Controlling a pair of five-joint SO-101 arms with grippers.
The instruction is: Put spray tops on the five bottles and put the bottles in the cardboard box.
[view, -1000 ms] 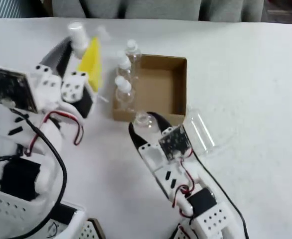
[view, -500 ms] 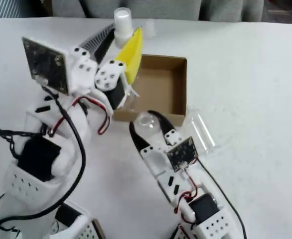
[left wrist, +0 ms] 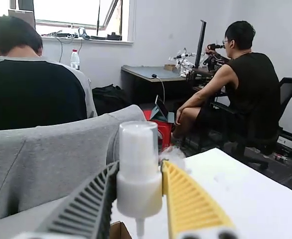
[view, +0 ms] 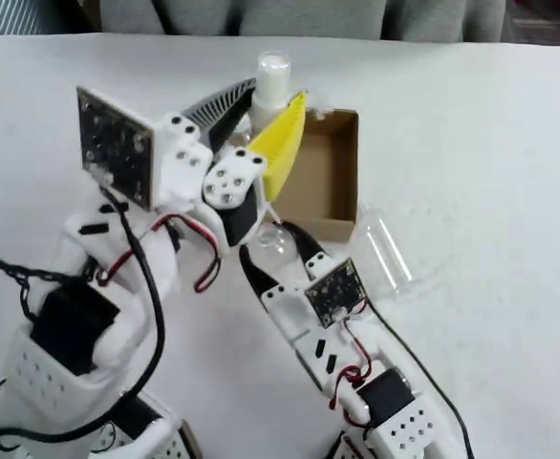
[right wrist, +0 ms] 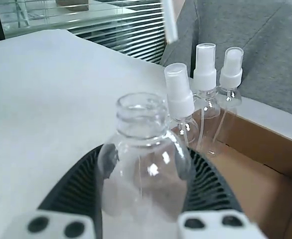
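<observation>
Left gripper (view: 267,99) is up high over the far-left corner of the box (view: 355,163), clenched on a spray top (left wrist: 138,174): black jaw one side, yellow jaw the other, both pressed against the white collar, nozzle up and the thin dip tube hanging below. Right gripper (view: 278,239) sits just near the box's near wall, jaws part-way apart and wrapped round an open bottle (right wrist: 143,164), upright, mouth bare and waiting. Three capped bottles (right wrist: 205,74) stand in a row inside the box along its left wall. So this is the capping step, and by my read the top is well apart from that neck. Doing it well means carrying the top near and down until the tube hangs dead centre over the mouth, keeping it plumb, feeding the tube in first, then seating the collar squarely. The right arm's job looks simple: hold the bottle upright and don't let it twist. Any tilt on either side and the tube likely snags the rim.
</observation>
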